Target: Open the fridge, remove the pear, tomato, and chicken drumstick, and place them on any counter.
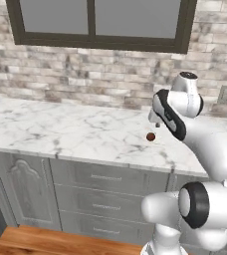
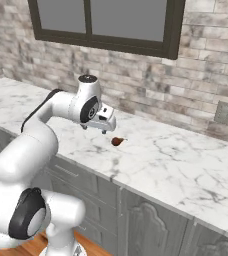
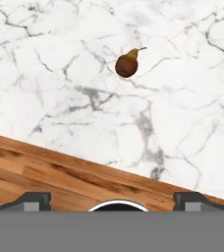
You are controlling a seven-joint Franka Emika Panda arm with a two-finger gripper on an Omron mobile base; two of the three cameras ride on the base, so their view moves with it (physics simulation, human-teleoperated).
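Marble counter (image 1: 60, 132), white with grey veins, runs beneath a dark-framed window (image 1: 93, 22) across my screens. Just right of its middle I see a small reddish-brown pear (image 3: 126, 64) with a thin stem lying alone on the marble. Beside the pear, my two-finger gripper (image 2: 106, 128) hangs above the counter with fingers spread wide, holding nothing.

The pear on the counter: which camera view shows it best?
The hand view: the pear lies unobstructed on the counter, its brown body and stem clear. In both base views it is a small brown lump near the gripper, its shape unclear.
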